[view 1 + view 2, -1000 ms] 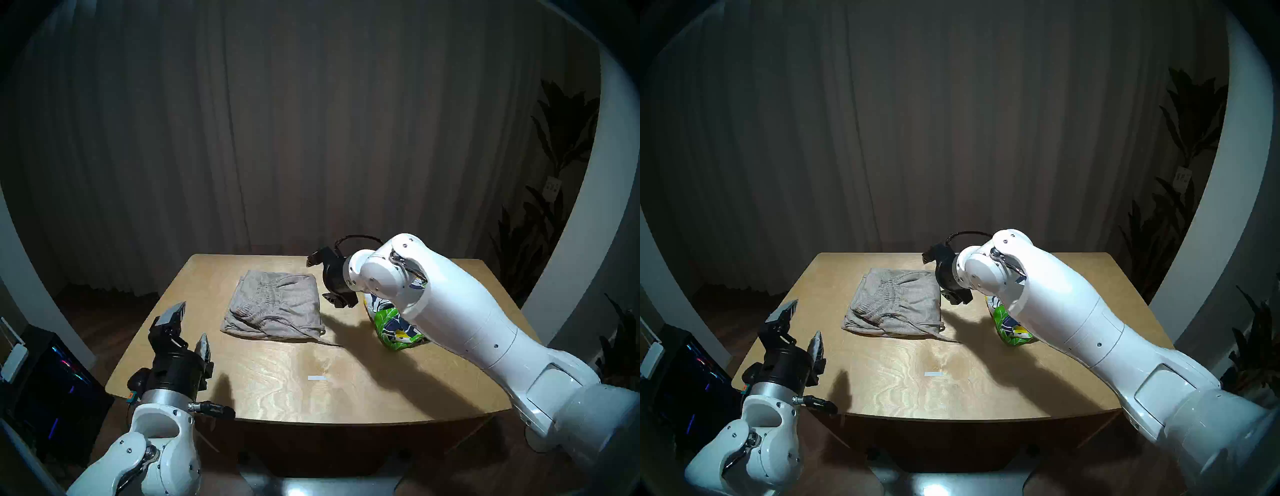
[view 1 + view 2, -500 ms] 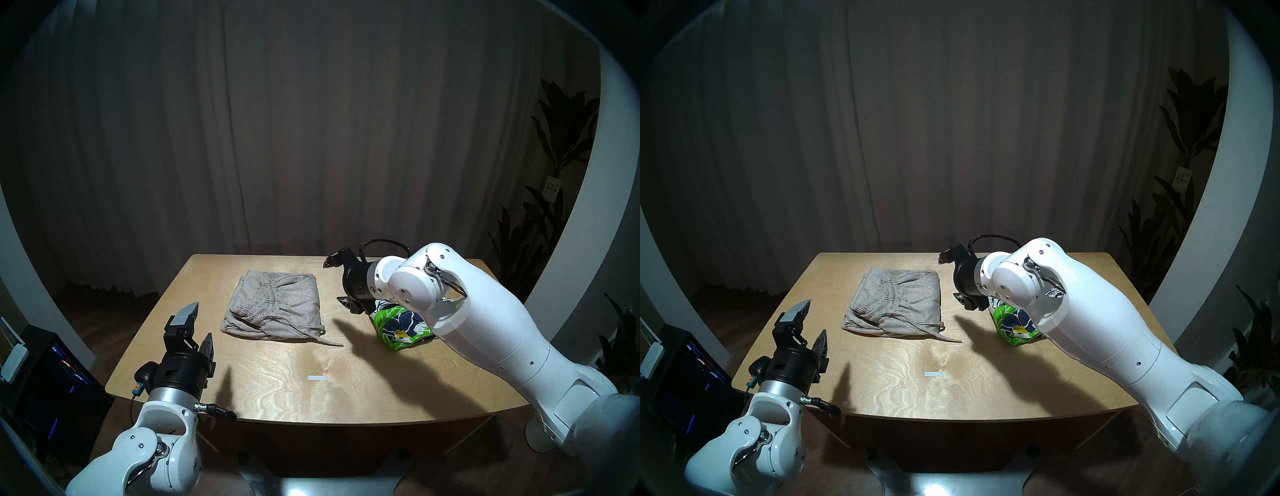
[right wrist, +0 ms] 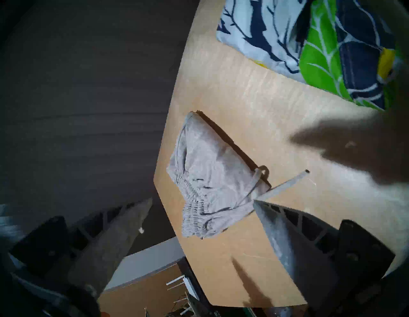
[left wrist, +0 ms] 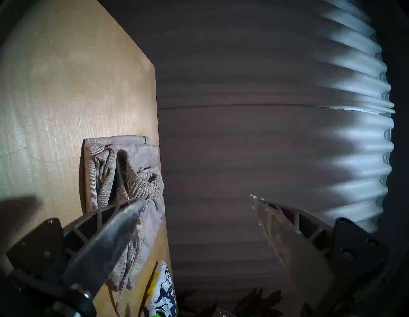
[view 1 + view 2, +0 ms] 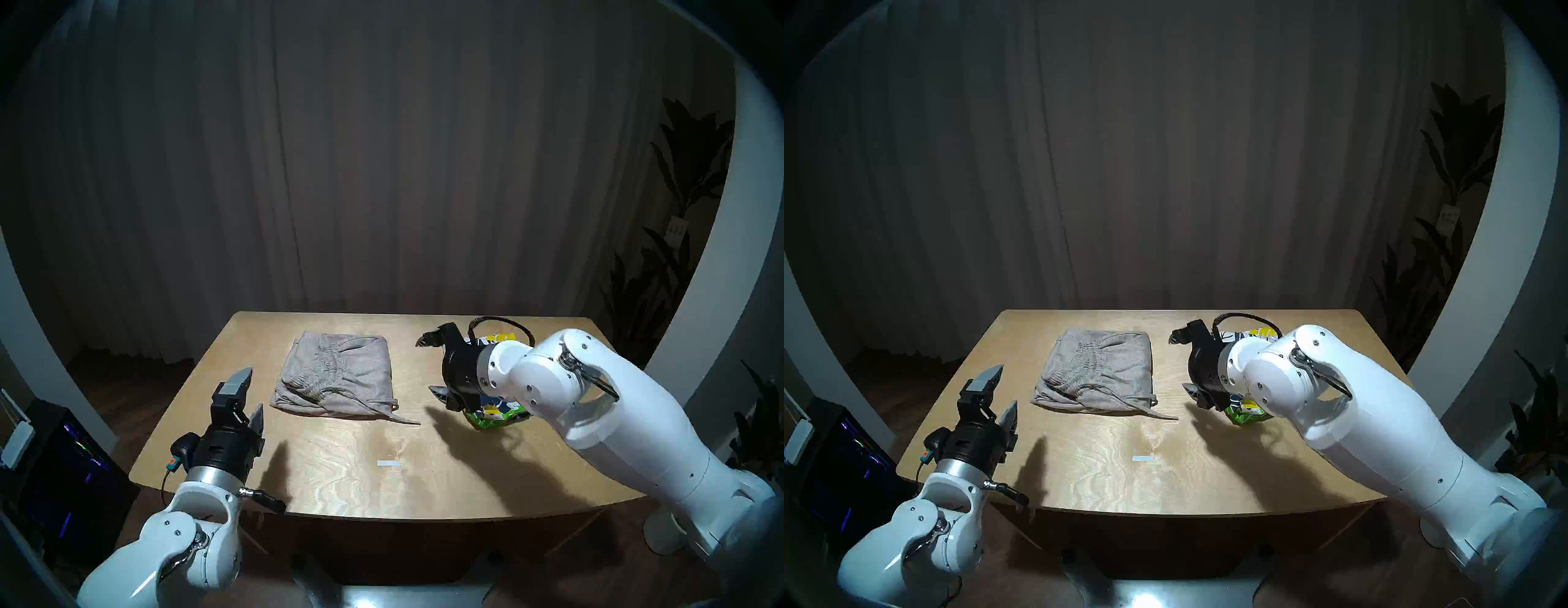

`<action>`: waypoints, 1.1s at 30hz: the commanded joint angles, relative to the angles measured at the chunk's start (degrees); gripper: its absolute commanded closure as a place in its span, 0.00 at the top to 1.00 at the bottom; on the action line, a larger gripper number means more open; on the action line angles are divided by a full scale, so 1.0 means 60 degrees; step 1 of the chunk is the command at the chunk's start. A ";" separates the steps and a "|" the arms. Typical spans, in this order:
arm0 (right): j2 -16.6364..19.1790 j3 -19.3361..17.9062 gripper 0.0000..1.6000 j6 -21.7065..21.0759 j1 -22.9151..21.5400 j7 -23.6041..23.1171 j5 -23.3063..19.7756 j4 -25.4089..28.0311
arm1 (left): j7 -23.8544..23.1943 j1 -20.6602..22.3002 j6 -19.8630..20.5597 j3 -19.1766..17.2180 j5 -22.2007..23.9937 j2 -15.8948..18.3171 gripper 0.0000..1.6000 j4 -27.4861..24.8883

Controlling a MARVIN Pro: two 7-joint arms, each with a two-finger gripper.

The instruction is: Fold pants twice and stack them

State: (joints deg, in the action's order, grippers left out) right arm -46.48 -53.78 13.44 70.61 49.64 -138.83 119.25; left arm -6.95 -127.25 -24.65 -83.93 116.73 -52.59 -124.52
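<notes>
Table [image 5: 424, 479]: pale wood, visible grain, smooth, light sheen under the lamp. Grey-beige pants [image 5: 339, 373]: matt ribbed knit cloth, gathered elastic waist. Floral shorts [image 3: 321, 44]: smooth printed woven cloth. Left gripper [image 5: 248, 392]: matt black plastic, dull grey fingers [image 4: 106, 239]. Arm shells [image 5: 628, 424]: glossy white plastic. Curtain [image 5: 382, 170]: matt pleated cloth.

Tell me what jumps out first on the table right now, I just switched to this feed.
The floral shorts, bright green, navy and white, lie folded at the table's right side, mostly hidden behind the open right gripper in the head views. The folded grey-beige pants lie flat left of the middle toward the far edge, a drawstring trailing off their near right corner. The open left gripper hovers at the near left, empty.
</notes>
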 commanded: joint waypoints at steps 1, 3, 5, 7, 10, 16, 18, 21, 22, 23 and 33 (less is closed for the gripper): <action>0.0574 -0.0573 1.00 0.0719 0.1128 -0.0652 -0.0312 0.0824 | -0.0281 0.0448 0.0427 0.0040 0.0225 -0.0042 1.00 0.0083; 0.0727 -0.0872 1.00 0.1067 0.1464 -0.0995 -0.0415 0.1132 | -0.0352 0.0579 0.0638 0.0060 0.0415 -0.0087 1.00 0.0209; 0.0828 -0.1093 1.00 0.1283 0.1656 -0.1222 -0.0467 0.1306 | -0.0383 0.0658 0.0778 0.0090 0.0552 -0.0112 1.00 0.0263; 0.0972 -0.1350 1.00 0.1536 0.1868 -0.1459 -0.0521 0.1460 | -0.0404 0.0725 0.0923 0.0169 0.0645 -0.0125 1.00 0.0302; 0.1219 -0.1749 1.00 0.1885 0.2262 -0.1771 -0.0567 0.1592 | -0.0422 0.0837 0.1148 0.0374 0.0807 -0.0213 1.00 0.0330; 0.1535 -0.2370 1.00 0.2566 0.2951 -0.2377 -0.0756 0.1794 | -0.0512 0.1190 0.1607 0.0863 0.1039 -0.0377 1.00 0.0378; 0.1605 -0.2586 1.00 0.2764 0.3277 -0.2627 -0.0816 0.1933 | -0.0564 0.1309 0.1749 0.0965 0.1105 -0.0415 1.00 0.0429; 0.1688 -0.2744 1.00 0.3050 0.3596 -0.2979 -0.0950 0.2084 | -0.0650 0.1446 0.1899 0.1051 0.1213 -0.0493 1.00 0.0495; 0.1706 -0.2758 1.00 0.3119 0.3640 -0.3057 -0.0982 0.2109 | -0.0672 0.1464 0.1931 0.1063 0.1298 -0.0554 1.00 0.0468; 0.1715 -0.2916 1.00 0.3213 0.3930 -0.3238 -0.1014 0.2209 | -0.0713 0.1501 0.2001 0.1093 0.1348 -0.0580 1.00 0.0463; 0.2074 -0.3591 1.00 0.3804 0.5116 -0.4422 -0.1313 0.2208 | -0.0389 0.2383 0.2490 0.2025 0.1243 -0.0719 1.00 0.0844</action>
State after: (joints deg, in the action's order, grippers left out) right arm -35.68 -71.77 34.52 94.93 28.17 -146.18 131.30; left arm -9.85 -118.26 -11.65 -74.04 125.11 -56.04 -120.52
